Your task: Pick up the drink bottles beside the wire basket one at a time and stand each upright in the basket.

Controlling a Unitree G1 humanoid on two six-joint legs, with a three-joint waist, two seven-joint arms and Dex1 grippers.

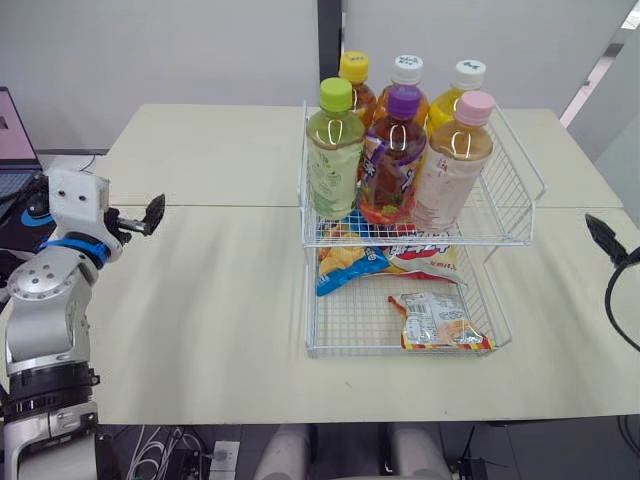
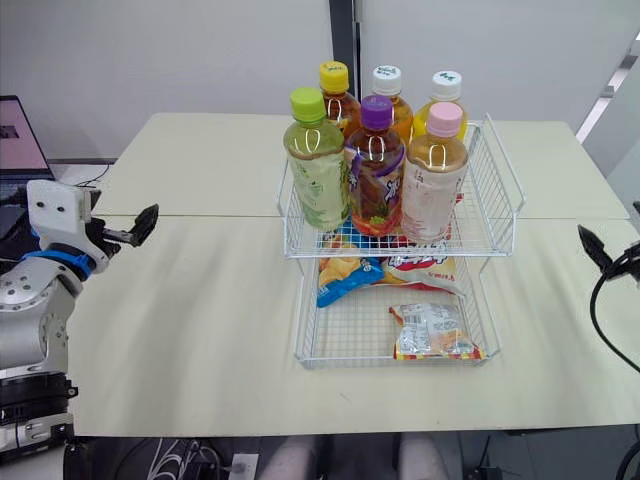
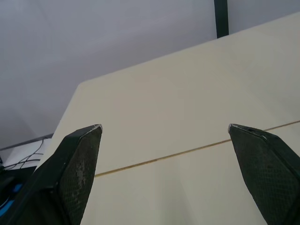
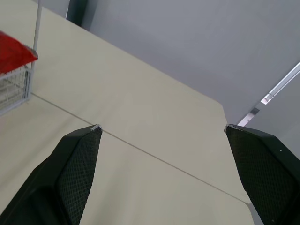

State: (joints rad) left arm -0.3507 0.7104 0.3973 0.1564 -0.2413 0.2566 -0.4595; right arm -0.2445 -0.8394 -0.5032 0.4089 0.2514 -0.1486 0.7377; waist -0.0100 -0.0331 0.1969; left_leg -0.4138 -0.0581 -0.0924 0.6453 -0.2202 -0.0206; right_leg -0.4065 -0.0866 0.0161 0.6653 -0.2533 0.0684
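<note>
Two tools flanking a loaded wire basket on the surface.
Left tool [image 3: 164, 127]: fingers spread wide, holding nothing, above the surface [image 1: 200, 300]. Wire basket [image 1: 522, 190]: between the two tools, well apart from each; six drink bottles [image 1: 396, 160] stand upright in its upper tier, snack packets [image 1: 437, 320] lie in its lower tier. Right tool [image 4: 161, 127]: fingers spread wide, holding nothing, also above the surface.

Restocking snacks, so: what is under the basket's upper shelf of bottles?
A blue-yellow bag and a red-white bag poke out on the lower shelf; their rear parts are covered. A third bag lies in front.
</note>
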